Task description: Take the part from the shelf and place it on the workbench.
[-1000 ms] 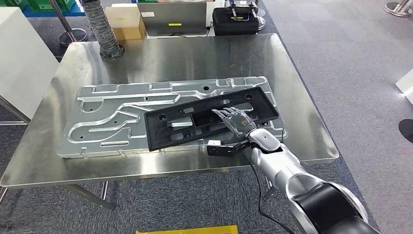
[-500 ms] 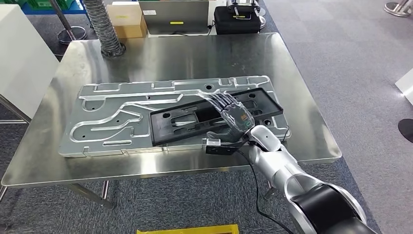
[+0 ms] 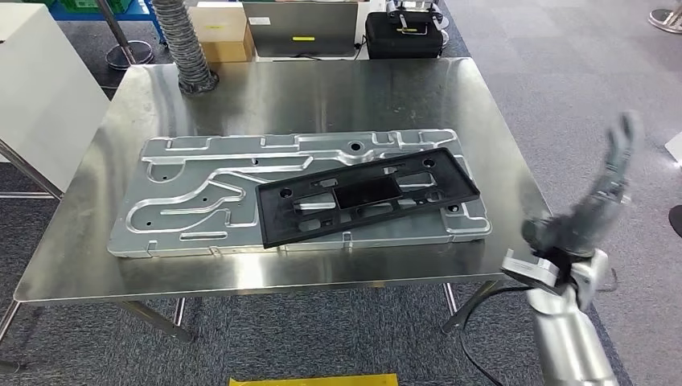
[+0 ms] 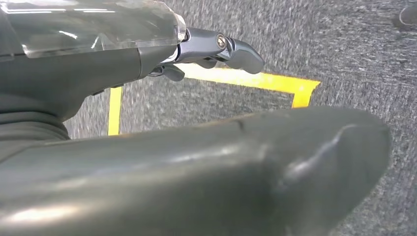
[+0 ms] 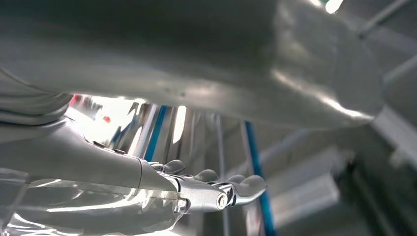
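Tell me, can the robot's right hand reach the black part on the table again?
Probably yes. The right hand is open, raised off the table's right side, and nothing lies between it and the black part.

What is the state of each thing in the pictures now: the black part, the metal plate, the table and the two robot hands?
Black part: lying flat on the metal plate, not held.
Metal plate: flat on the table.
Table: carries the plate and the part.
Right robot hand: raised beside the table, holding nothing, fingers apart.
Left robot hand: hanging over the floor, holding nothing.
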### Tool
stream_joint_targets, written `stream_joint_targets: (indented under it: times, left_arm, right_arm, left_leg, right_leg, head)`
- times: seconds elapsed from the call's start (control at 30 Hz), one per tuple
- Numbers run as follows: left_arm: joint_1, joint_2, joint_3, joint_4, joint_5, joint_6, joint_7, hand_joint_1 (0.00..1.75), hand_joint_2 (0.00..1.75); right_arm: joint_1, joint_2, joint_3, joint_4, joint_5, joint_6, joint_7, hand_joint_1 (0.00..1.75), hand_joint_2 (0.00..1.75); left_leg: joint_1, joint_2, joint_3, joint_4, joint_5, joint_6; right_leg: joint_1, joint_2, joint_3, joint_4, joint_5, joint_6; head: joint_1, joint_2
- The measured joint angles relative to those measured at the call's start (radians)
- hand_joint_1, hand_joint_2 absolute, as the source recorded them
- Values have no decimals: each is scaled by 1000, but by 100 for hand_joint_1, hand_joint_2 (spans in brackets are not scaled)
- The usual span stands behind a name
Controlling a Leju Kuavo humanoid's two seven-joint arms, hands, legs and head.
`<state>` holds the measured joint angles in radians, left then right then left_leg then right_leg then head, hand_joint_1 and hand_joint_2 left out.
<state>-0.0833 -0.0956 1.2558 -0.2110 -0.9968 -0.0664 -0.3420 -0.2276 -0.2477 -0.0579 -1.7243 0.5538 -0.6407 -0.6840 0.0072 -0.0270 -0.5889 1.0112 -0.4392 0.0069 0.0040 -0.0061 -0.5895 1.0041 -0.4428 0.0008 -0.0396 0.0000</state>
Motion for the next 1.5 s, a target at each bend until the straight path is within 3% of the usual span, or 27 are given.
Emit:
stream_joint_targets:
  times: [0.07, 0.1, 0.2, 0.23, 0.27, 0.3, 0.37, 0.43, 0.57, 0.63, 0.7, 0.73, 0.77, 0.8, 0.87, 0.93, 1.07, 1.13, 1.2, 1.23, 1.27, 1.3, 1.4, 1.43, 1.5]
  left_arm:
    - [1, 1, 6, 0, 1, 0, -1, 0, 0]
    - [-1, 1, 8, 0, 1, 0, -2, 0, 0]
    - [-3, 1, 15, 0, 1, 0, -2, 0, 0]
    - [-2, 1, 17, 0, 1, 0, -2, 0, 0]
    - [-1, 1, 17, 0, 1, 0, -2, 0, 0]
    - [-1, 1, 18, 0, 1, 0, -2, 0, 0]
    - [-5, 2, 18, 0, 1, 0, -2, 0, 0]
    - [-10, 4, 18, 0, 0, 0, -2, 0, 0]
    - [-13, 4, 18, 0, 0, 0, -2, 0, 0]
    - [-14, 3, 18, 0, 0, 0, -2, 0, 0]
    - [-13, 3, 19, 0, 0, -1, -3, 0, 0]
    - [-12, 3, 20, 0, 1, -5, -7, 0, 0]
    - [-11, 3, 21, 0, 3, -13, -14, 0, 0]
    - [-10, 1, 24, 0, 6, -24, -25, 0, 0]
    - [-9, -4, 31, 0, 12, -46, -45, 0, 0]
    - [-7, -11, 38, 0, 13, -56, -52, 0, 0]
    - [2, -23, 44, 0, 10, -58, -34, 0, 0]
    - [3, -26, 44, 0, 2, -59, -26, 0, 0]
    - [4, -29, 43, 0, -5, -61, -21, 0, 0]
    - [5, -30, 43, 0, -6, -62, -20, 0, 0]
    - [7, -31, 44, 0, -6, -62, -20, 0, 0]
    - [7, -31, 44, 0, -6, -62, -20, 0, 0]
    - [4, -31, 44, 0, -5, -56, -20, 0, 0]
    - [2, -32, 44, 0, -5, -53, -20, 0, 0]
    - [3, -32, 44, 0, -4, -49, -20, 0, 0]
  right_arm:
    - [64, -7, -91, -84, -34, -4, 0, 0, 0]
    - [100, -11, -134, -121, -54, -4, 0, 0, 0]
    - [211, -21, -248, -207, -93, -5, 0, 0, 0]
    - [233, -22, -278, -225, -99, -5, 0, 0, 0]
    - [249, -23, -301, -240, -102, -5, 0, 0, 0]
    - [264, -24, -319, -254, -103, -5, 0, 0, 0]
    - [284, -27, -342, -274, -102, -7, 0, 0, 0]
    - [292, -29, -355, -285, -98, -8, 0, 0, 0]
    - [304, -33, -370, -299, -93, -9, 0, 0, 0]
    - [309, -35, -378, -301, -97, -10, 0, 0, 0]
    - [316, -35, -386, -296, -106, -11, 0, 0, 0]
    - [319, -33, -392, -288, -106, -13, 2, 0, 0]
    - [321, -29, -403, -272, -103, -15, 7, 0, 0]
    - [322, -22, -424, -244, -98, -15, 12, 0, 0]
    - [323, -4, -498, -154, -99, 6, 18, 0, 0]
    - [325, 13, -599, -36, -102, 45, 12, 0, 0]
    - [307, 57, -801, 327, 66, 129, 47, 0, 0]
    - [292, 82, -873, 568, 178, 100, 81, 0, 0]
    - [280, 108, -912, 792, 265, 58, 129, 0, 0]
    - [275, 123, -923, 885, 294, 43, 145, 0, 0]
    - [271, 135, -931, 968, 316, 34, 158, 0, 0]
    - [265, 146, -936, 1040, 336, 30, 172, 0, 0]
    - [250, 160, -943, 1196, 389, 40, 214, 0, 0]
    - [245, 162, -943, 1232, 405, 45, 227, 0, 0]
    - [237, 165, -943, 1288, 430, 57, 251, 0, 0]
  left_leg:
    - [-2, 8, 0, 15, -19, -10]
    - [-3, 12, -12, 49, -44, -15]
    - [3, 21, -88, 233, -140, -23]
    - [4, 22, -103, 270, -150, -23]
    - [4, 22, -99, 270, -140, -23]
    - [4, 22, -76, 230, -113, -21]
    - [1, 22, -1, 90, -56, -11]
    - [-3, 23, 41, 4, -35, -1]
    - [-4, 24, 48, -16, -24, 20]
    - [-1, 26, 49, -23, -16, 28]
    - [-2, 27, 45, -23, -14, 31]
    - [-3, 27, 43, -22, -14, 31]
    - [-3, 27, 43, -22, -14, 30]
    - [-3, 27, 44, -22, -14, 30]
    - [-4, 24, 48, -21, -15, 26]
    - [-7, 18, 47, -18, -13, 18]
    - [-2, 17, 41, -8, -25, -3]
    - [1, 20, 16, 61, -87, -13]
    - [2, 21, -30, 192, -169, -20]
    - [3, 21, -44, 244, -194, -24]
    - [3, 21, -42, 262, -199, -25]
    - [3, 21, -19, 240, -186, -25]
    - [0, 21, 113, 31, -116, -13]
    - [-2, 21, 138, -15, -103, -8]
    - [-8, 21, 142, -35, -94, 1]
  right_leg:
    - [-7, 3, 8, -11, 4, -6]
    - [-11, 2, 12, -17, 6, -9]
    - [-11, -7, 14, -17, 5, -13]
    - [-10, -7, 13, -15, 4, -14]
    - [-10, -5, 12, -13, 4, -14]
    - [-10, -2, 12, -11, 3, -13]
    - [-8, 2, 14, -7, 1, -10]
    - [-6, 6, 14, -4, 1, -1]
    - [-11, 8, 8, 11, -9, 22]
    - [-15, 8, -28, 94, -64, 31]
    - [-19, 8, -87, 227, -130, 39]
    - [-21, 8, -107, 271, -143, 42]
    - [-23, 8, -109, 279, -136, 44]
    - [-24, 7, -89, 244, -110, 45]
    - [-26, 5, -13, 99, -45, 42]
    - [-22, 3, 34, 2, -14, 34]
    - [-17, 0, 34, -19, -3, 12]
    - [-20, -6, 29, -26, 6, -1]
    - [-18, -10, 17, -25, 14, -8]
    - [-18, -10, 9, -24, 19, -9]
    - [-17, -9, 0, -21, 23, -9]
    - [-17, -8, -8, -18, 28, -9]
    - [-16, 0, -28, -6, 42, -1]
    - [-14, 1, -31, -3, 47, 5]
    - [-14, 2, -35, -2, 59, 18]
  head:
    - [0, 0]
    - [0, 0]
    - [0, 0]
    - [0, 0]
    - [0, 0]
    - [0, 0]
    - [0, 0]
    - [0, 0]
    - [0, 0]
    - [0, 0]
    - [0, 0]
    - [0, 0]
    - [0, 0]
    - [0, 0]
    - [0, 0]
    - [0, 0]
    - [0, 0]
    - [0, 0]
    - [0, 0]
    - [0, 0]
    - [0, 0]
    - [0, 0]
    - [0, 0]
    - [0, 0]
    - [0, 0]
